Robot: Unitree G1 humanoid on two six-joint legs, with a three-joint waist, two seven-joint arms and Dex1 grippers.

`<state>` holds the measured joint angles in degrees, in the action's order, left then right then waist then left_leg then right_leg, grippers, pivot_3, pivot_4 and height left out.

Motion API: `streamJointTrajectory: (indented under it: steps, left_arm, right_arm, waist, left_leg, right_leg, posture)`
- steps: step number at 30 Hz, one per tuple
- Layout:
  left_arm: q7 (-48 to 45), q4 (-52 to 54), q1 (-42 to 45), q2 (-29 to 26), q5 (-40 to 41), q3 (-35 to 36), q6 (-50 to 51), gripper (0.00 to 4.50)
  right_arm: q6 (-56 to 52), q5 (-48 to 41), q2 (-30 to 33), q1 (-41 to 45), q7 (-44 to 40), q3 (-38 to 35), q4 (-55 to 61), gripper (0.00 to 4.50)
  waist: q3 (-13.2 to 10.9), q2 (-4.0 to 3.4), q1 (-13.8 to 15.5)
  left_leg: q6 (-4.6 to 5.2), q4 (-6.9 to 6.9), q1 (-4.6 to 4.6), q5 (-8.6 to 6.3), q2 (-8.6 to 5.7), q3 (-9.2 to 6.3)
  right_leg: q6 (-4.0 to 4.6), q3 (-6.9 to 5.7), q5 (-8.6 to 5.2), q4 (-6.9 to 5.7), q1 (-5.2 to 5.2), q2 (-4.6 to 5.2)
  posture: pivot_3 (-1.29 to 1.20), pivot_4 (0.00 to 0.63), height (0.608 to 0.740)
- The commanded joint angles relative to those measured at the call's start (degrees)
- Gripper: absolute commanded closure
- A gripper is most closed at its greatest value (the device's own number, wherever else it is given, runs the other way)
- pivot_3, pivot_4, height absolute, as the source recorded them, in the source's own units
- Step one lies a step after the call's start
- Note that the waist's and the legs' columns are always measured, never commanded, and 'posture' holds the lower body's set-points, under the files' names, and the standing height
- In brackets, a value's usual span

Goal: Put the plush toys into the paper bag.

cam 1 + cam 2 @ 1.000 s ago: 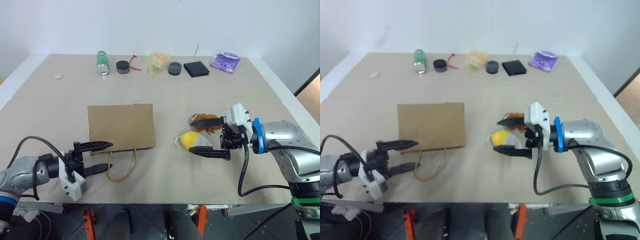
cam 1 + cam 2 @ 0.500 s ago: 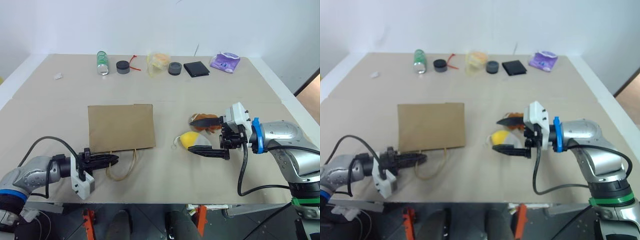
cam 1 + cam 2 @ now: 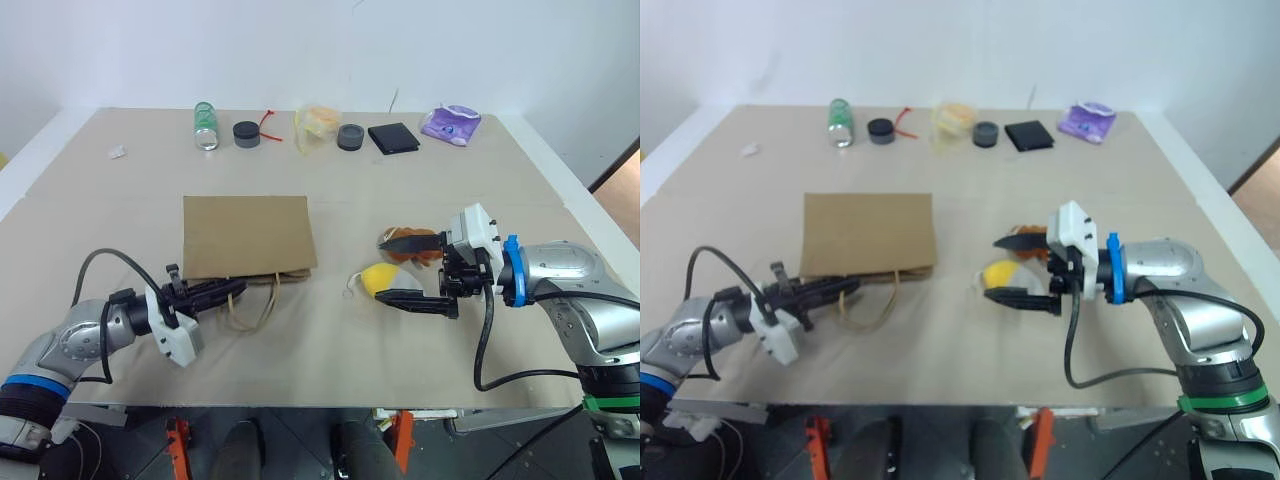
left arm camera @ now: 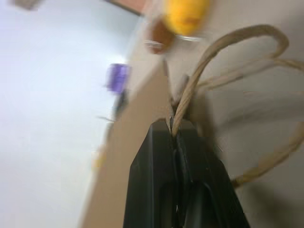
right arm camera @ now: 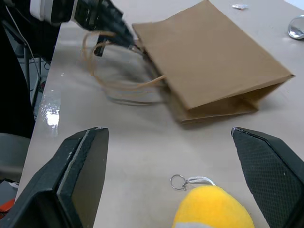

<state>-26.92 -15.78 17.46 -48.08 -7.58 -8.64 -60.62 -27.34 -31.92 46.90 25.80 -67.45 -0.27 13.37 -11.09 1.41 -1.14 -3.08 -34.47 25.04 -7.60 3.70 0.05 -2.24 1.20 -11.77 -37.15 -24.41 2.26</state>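
So the toys can go in, the left gripper [image 3: 222, 290] pinches the paper bag's [image 3: 248, 236] handle [image 3: 252, 305] (lifting the mouth); the right gripper [image 3: 412, 271] waits wide around the yellow toy [image 3: 385, 279].

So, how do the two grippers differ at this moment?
The left gripper is shut on the paper bag's handle; the right gripper is open and holds nothing. The left is at the bag's mouth; the right has its fingers either side of the yellow-white plush toy. Both have black fingers.

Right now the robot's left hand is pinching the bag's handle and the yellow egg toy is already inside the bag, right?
Not quite. The left hand is pinching the paper bag by its handle, but the yellow egg toy lies on the table beside the bag, between the right hand's open fingers, as the left eye view shows.
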Motion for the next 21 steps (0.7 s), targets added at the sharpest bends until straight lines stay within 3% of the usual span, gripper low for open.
streamJointTrajectory:
  steps: [1,4,7,11,15,16,21]
  left_arm:
    - [-0.66,5.16,0.15,0.69,6.48,2.01,6.67,4.42]
    - [-1.38,8.00,-0.36,1.56,8.16,2.48,10.24,4.42]
    - [-1.96,10.05,-1.27,2.65,8.26,2.55,12.64,4.50]
    - [-2.14,12.61,-2.21,4.29,8.61,3.13,15.37,4.50]
    - [-2.54,15.10,-2.70,5.46,9.06,4.10,18.00,4.50]
    - [-2.53,15.67,-2.91,5.72,9.34,4.39,18.69,4.50]
    - [-2.59,18.40,-3.35,7.36,10.58,5.76,22.45,4.50]
  right_arm:
    - [-1.88,-1.83,-0.69,0.90,1.68,-1.25,3.44,0.00]
    - [-6.20,-2.62,-2.60,0.89,5.21,0.80,5.57,0.00]
    - [-8.42,-0.18,-8.83,0.81,12.46,4.69,6.42,0.67]
    - [-8.30,3.52,-17.47,0.10,20.42,8.09,2.93,2.23]
    - [-8.43,5.66,-24.29,1.29,25.74,9.79,0.65,4.23]
    - [-8.07,6.13,-25.55,1.31,26.59,10.17,0.01,4.44]
    - [-4.28,9.41,-33.12,2.07,31.08,11.50,-5.71,4.44]
  waist:
    - [0.00,0.00,-0.04]
    - [0.00,0.00,-0.04]
    - [0.07,0.12,-0.13]
    - [0.10,0.16,-0.09]
    - [0.11,0.19,-0.02]
    - [0.16,0.25,-0.03]
    - [0.21,0.34,-0.06]
  left_leg:
    - [0.00,0.00,-0.01,0.00,0.00,0.00]
    - [0.00,0.00,-0.02,0.00,0.02,-0.02]
    - [0.00,-0.01,-0.04,0.00,0.04,-0.03]
    - [0.00,-0.04,-0.04,0.00,0.06,-0.03]
    - [0.01,-0.08,0.03,0.01,0.04,-0.04]
    - [0.02,-0.07,0.03,0.01,0.04,-0.04]
    - [0.02,-0.06,0.00,0.01,0.11,-0.05]
  right_leg:
    - [0.00,0.00,0.00,0.00,0.00,0.00]
    - [0.00,0.02,0.00,-0.01,0.00,-0.07]
    - [0.00,0.07,0.00,-0.02,0.00,-0.13]
    - [-0.01,0.12,0.02,-0.02,0.01,-0.19]
    - [-0.05,0.15,0.06,-0.02,0.00,-0.18]
    - [-0.06,0.16,0.06,-0.02,0.02,-0.18]
    - [-0.03,0.16,0.07,-0.02,0.01,-0.29]
  posture:
    - [0.00,0.150,0.740]
    - [0.00,0.150,0.740]
    - [0.00,0.150,0.740]
    - [0.00,0.150,0.740]
    - [0.00,0.150,0.740]
    - [0.00,0.150,0.740]
    - [0.00,0.150,0.740]
